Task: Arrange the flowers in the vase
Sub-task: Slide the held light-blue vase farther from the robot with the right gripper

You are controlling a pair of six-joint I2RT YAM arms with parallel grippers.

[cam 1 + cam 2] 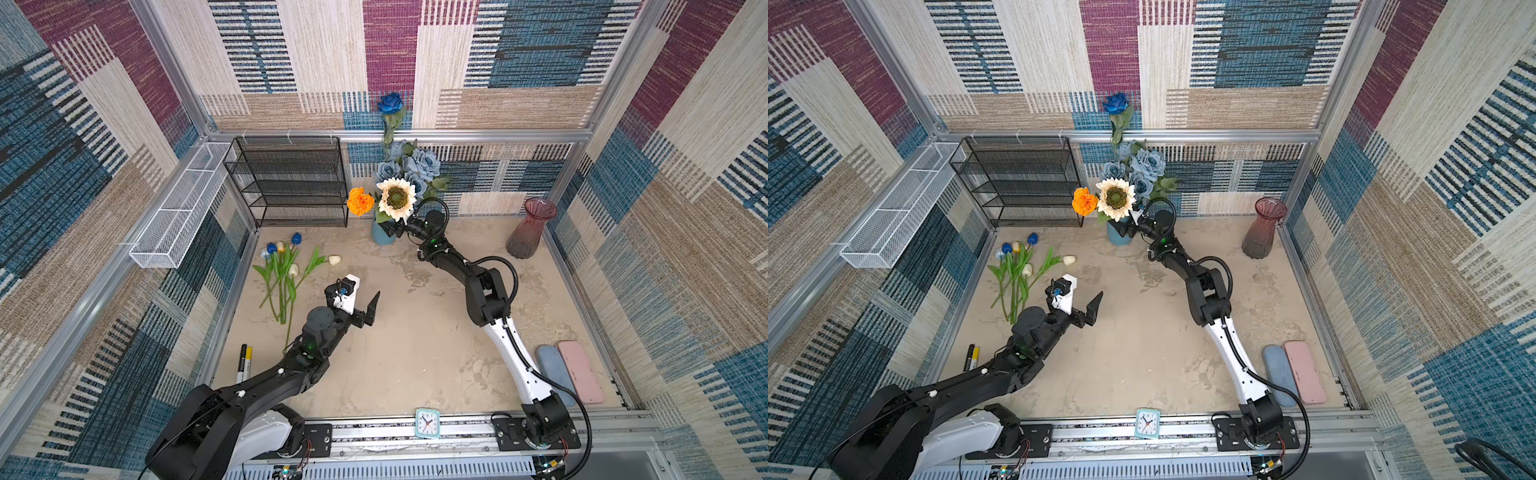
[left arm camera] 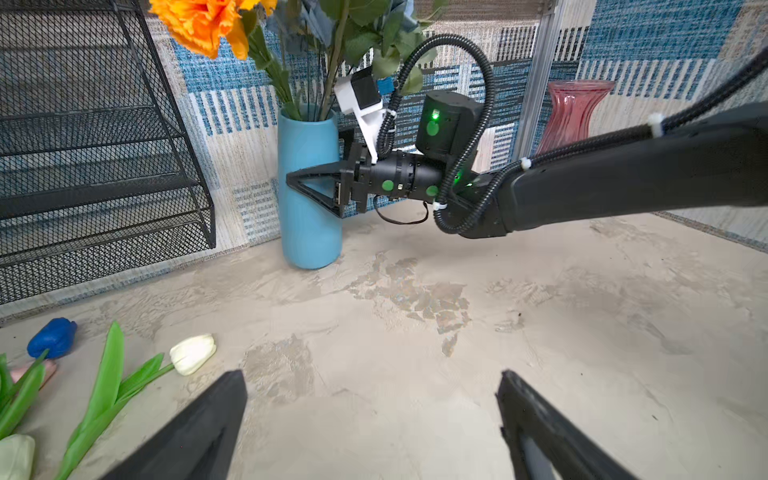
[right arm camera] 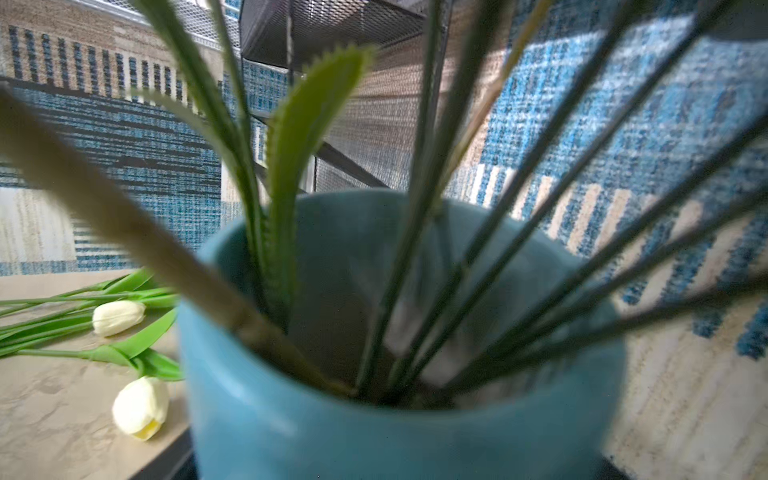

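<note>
Left pincer (image 2: pixel 370 376) gapes empty; right pincer (image 2: pixel 297 166) clasps blue vase (image 2: pixel 309 232).

A robot test cell: aluminium frame (image 1: pixel 498 135), carpet-patterned walls (image 1: pixel 540 50), arms (image 1: pixel 266 380) on a front rail (image 1: pixel 374 433)

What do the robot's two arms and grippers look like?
Both are mostly black with white shell sections: the left arm near its base, the right arm along its lower link. A ribbed black cable hose, held by white ties, runs along the right arm; green lights glow near both wrists. The left gripper and right gripper have black triangular fingers and a white camera bracket.
</note>
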